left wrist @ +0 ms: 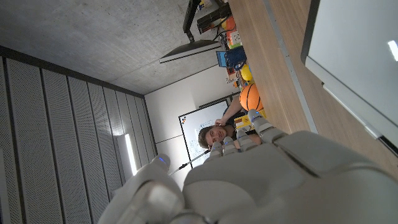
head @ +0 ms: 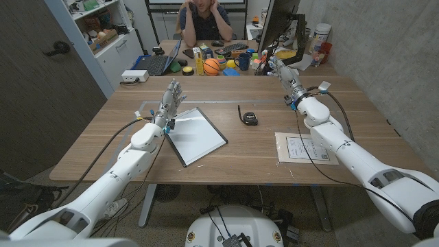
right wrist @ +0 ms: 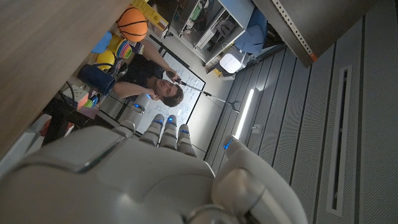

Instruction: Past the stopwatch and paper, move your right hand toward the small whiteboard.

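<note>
The small whiteboard (head: 199, 136) lies tilted on the wooden table (head: 274, 103), left of centre; its white face (left wrist: 360, 56) also shows in the left wrist view. A black stopwatch (head: 250, 117) sits to its right, and a printed paper (head: 305, 147) lies near the front right edge. My right hand (head: 282, 71) is far back on the right, beyond the stopwatch and paper, fingers stretched out and holding nothing. My left hand (head: 171, 96) stands by the whiteboard's far left corner, fingers spread and empty. The wrist views show the palm sides of my left hand (left wrist: 280, 180) and right hand (right wrist: 143, 174).
Clutter lines the table's far edge: a laptop (head: 156, 63), a basketball (head: 212, 66), cups, and a monitor (head: 274, 27) close to my right hand. A person sits behind the table. A grey wall runs along the right.
</note>
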